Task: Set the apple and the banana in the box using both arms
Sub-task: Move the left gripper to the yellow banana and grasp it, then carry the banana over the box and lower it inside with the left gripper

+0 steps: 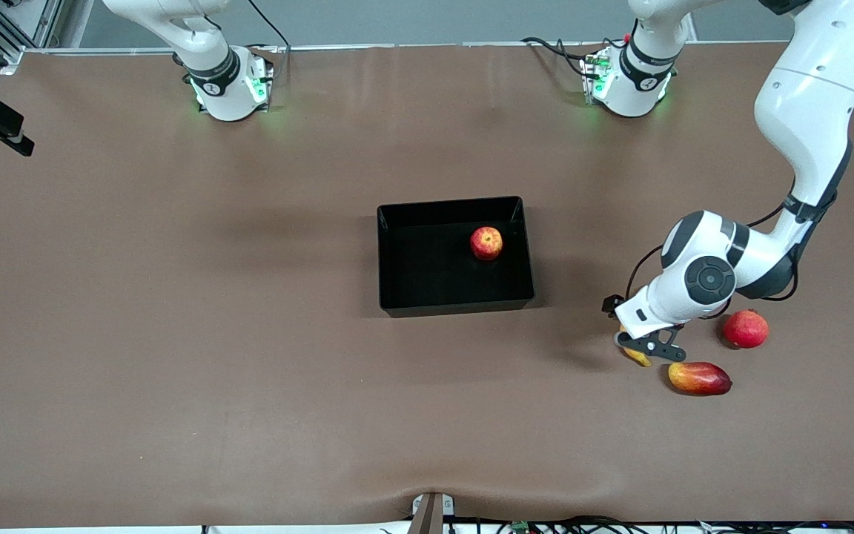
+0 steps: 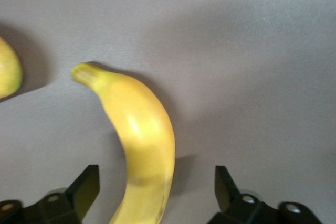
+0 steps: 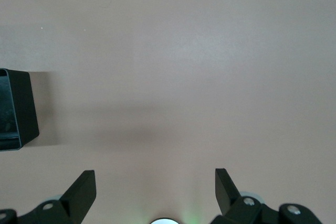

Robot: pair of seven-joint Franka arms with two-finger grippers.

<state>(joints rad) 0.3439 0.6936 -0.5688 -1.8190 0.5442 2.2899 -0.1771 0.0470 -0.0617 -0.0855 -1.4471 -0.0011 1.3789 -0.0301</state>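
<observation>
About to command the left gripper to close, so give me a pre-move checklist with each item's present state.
1. Left gripper open: ok, fingers spread wide.
2. Banana between the fingers: ok, it lies in the gap on the table, a little off centre.
3. Mango and pomegranate clear of the grasp: ok, both lie apart from the gripper.
4. Apple in the box: ok.
5. Room left in the box for the banana: ok, most of the floor is bare.
6. Right gripper out of the way: ok, open over bare table, the arm waiting.
</observation>
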